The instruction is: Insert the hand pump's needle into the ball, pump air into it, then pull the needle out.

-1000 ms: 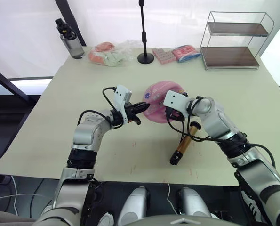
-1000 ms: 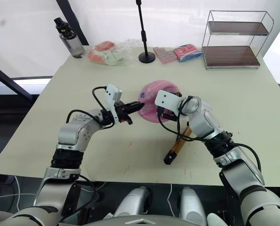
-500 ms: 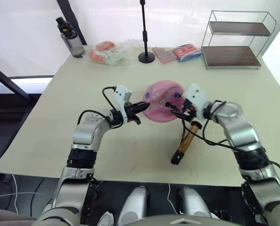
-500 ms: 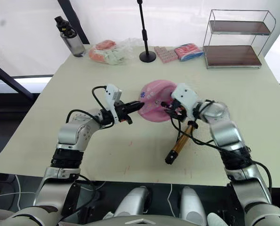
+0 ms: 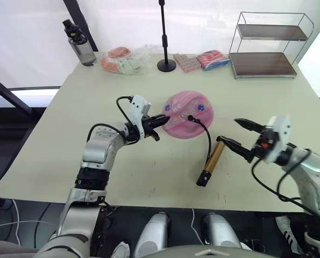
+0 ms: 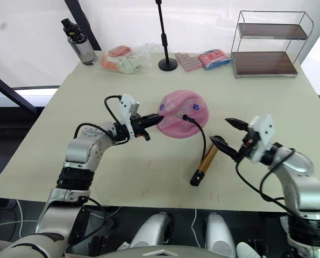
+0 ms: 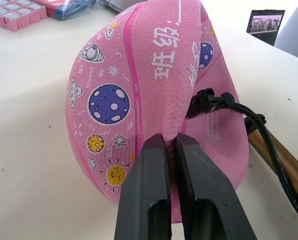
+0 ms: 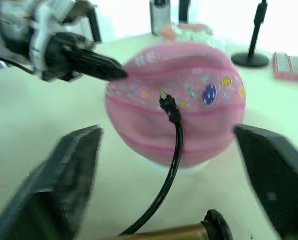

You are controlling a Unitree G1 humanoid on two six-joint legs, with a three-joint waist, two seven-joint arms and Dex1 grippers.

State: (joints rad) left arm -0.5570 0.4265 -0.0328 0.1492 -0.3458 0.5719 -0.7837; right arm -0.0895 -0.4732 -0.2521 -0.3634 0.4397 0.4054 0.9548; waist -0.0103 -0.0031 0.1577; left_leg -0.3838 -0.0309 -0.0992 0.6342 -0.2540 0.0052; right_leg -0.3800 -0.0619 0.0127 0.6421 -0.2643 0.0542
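Stereo head views + both wrist views, single instant. Ball (image 5: 190, 115) sits mid-tabletop (image 5: 68, 145), partly deflated, folded in on itself. Needle (image 7: 196, 103) w/ its black fitting is seated in the ball's upper face; hose (image 5: 208, 141) arcs from there down to the hand pump (image 5: 211, 161), which lies flat on the tabletop just in front of the ball, on its right-hand side.

Left gripper (image 5: 161, 120): fingers clenched together, tips pressed against the ball's left flank, pinching a fold of its skin. Right gripper (image 5: 238, 133): released, fingers spread wide, holding nothing, hovering above the tabletop to the right of the pump and apart from it.

Key relation: pump's long axis runs roughly front-to-back w/ a slight tilt, far cap toward the ball, near cap toward the tabletop's front edge. It lies to the left of the right gripper, w/ the gripper's fingers pointing roughly toward its far end. Right arm is clearly the nearer one; left arm is occupied at the ball.

Judgement: insertion looks done; pumping not yet begun. Next move probably calls for the right gripper to close across the barrel, i.e. fingers set crosswise to that axis. Risk: tugging the hose and unseating the needle.
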